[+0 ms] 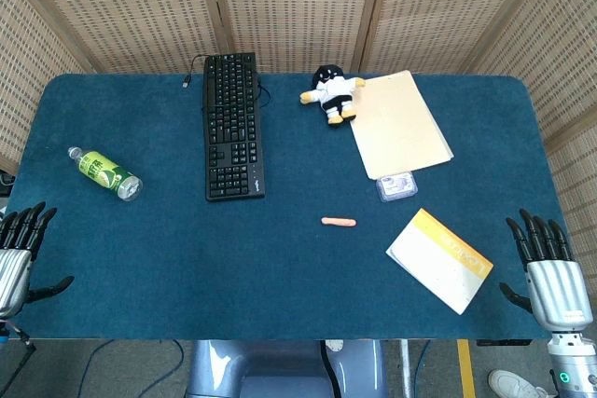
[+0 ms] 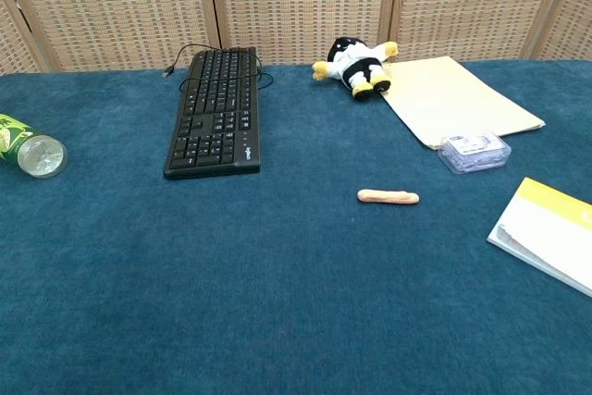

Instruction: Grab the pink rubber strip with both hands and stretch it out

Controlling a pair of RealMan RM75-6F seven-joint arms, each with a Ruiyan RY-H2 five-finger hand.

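The pink strip (image 1: 338,222) lay flat and unstretched on the blue counter (image 1: 280,267), a little right of the middle, with bare cloth all around it and nothing touching it. Nearest to it, up and to the right, sat a small clear case (image 1: 396,185), just at the lower corner of a tan folder (image 1: 399,124). A white booklet with a yellow edge (image 1: 439,260) lay to the strip's lower right, near the counter's front edge. At the folder's far left corner a plush toy (image 1: 330,92) lay on its back. A black keyboard (image 1: 231,125) ran lengthwise to the strip's upper left, and a green-labelled bottle (image 1: 104,172) lay on its side further left. None of these lay between the strip and either hand. The left hand (image 1: 19,249) hung at the counter's left edge and the right hand (image 1: 548,272) at its right edge, both well apart from the strip, which lay closer to the right one. Both hands held nothing, their fingers (image 1: 536,235) straight and spread. The chest view showed neither hand.
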